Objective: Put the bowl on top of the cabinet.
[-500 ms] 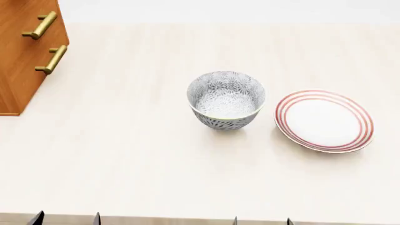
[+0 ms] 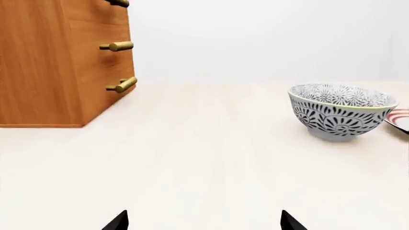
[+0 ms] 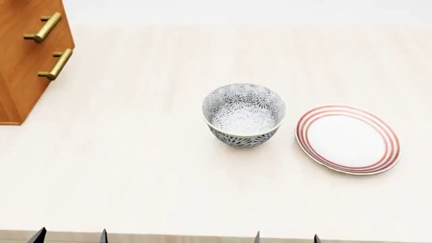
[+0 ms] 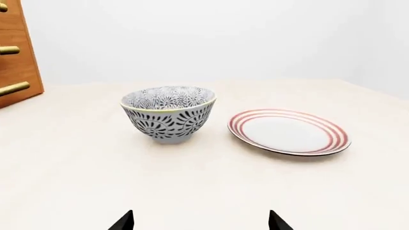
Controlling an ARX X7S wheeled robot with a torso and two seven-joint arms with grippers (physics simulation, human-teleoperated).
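Observation:
The bowl [image 3: 244,114] stands upright on the pale table, its grey-black floral pattern clear in the left wrist view [image 2: 340,111] and the right wrist view [image 4: 168,114]. The cabinet [image 3: 27,55] fills the far left corner, orange-brown with brass bar handles [image 3: 55,64]; its side and handles show in the left wrist view [image 2: 57,62], its top is out of view. My left gripper [image 3: 71,236] [image 2: 203,221] and right gripper [image 3: 286,237] [image 4: 200,221] sit at the table's near edge, both open and empty, well short of the bowl.
A flat white plate with red rings [image 3: 347,139] lies just right of the bowl, close to it but apart [image 4: 288,132]. The pale table [image 3: 135,167] stretches between the grippers and the bowl, and between bowl and cabinet.
In the head view the bowl and plate sit slightly lower in frame than before, so they have shifted a little. The gripper tips at the bottom edge have barely moved.

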